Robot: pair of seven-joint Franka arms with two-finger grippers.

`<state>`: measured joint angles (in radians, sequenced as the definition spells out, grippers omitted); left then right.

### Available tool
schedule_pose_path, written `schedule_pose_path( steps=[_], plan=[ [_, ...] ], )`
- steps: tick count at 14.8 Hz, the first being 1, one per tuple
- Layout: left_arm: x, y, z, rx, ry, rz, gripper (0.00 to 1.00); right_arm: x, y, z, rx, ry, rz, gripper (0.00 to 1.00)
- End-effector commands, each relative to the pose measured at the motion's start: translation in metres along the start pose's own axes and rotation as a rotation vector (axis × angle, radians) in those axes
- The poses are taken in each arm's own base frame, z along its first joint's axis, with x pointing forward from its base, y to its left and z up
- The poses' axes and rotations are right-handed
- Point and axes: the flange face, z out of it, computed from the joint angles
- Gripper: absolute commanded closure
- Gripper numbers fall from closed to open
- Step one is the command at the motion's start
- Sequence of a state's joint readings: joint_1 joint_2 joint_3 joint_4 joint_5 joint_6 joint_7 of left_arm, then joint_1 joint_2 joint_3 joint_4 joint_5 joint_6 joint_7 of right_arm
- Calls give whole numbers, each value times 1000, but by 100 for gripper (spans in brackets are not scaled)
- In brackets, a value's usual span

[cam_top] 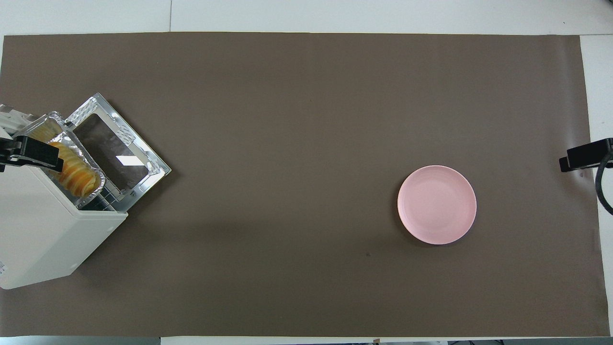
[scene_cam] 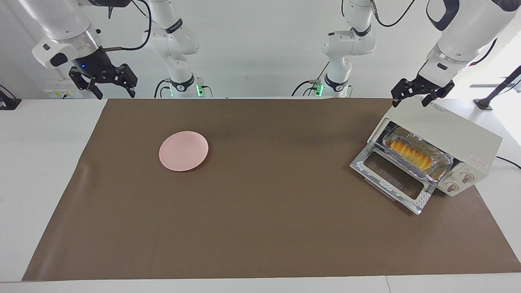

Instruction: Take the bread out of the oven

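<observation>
Over the oven (scene_cam: 441, 134) my left gripper (scene_cam: 421, 95) hangs spread; the bread (scene_cam: 409, 154) looks soft and light, so I'd pinch its middle gently across the ridges

Golden-yellow ridged bread (scene_cam: 409, 154), cream-white oven (scene_cam: 443, 134), pink plate (scene_cam: 183, 151), brown mat (scene_cam: 260, 228).
</observation>
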<state>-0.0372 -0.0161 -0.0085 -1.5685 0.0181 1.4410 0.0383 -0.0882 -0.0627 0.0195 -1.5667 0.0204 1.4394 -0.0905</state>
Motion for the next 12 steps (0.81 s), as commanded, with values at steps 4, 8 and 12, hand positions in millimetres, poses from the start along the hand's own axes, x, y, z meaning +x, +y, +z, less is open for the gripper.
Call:
schedule_pose_path(
  steps=[4,8,12],
  plan=[
    [2,3,-6,-14,67,-41,0,-6,-2,-2,7,-4,1,0],
    [41,-5,33,-83,48,-189,0,-6,-1,-1,7,-5,2,0],
    [100,-13,93,-89,128,-523,0,-6,-1,-1,7,-7,2,0]
  ],
)
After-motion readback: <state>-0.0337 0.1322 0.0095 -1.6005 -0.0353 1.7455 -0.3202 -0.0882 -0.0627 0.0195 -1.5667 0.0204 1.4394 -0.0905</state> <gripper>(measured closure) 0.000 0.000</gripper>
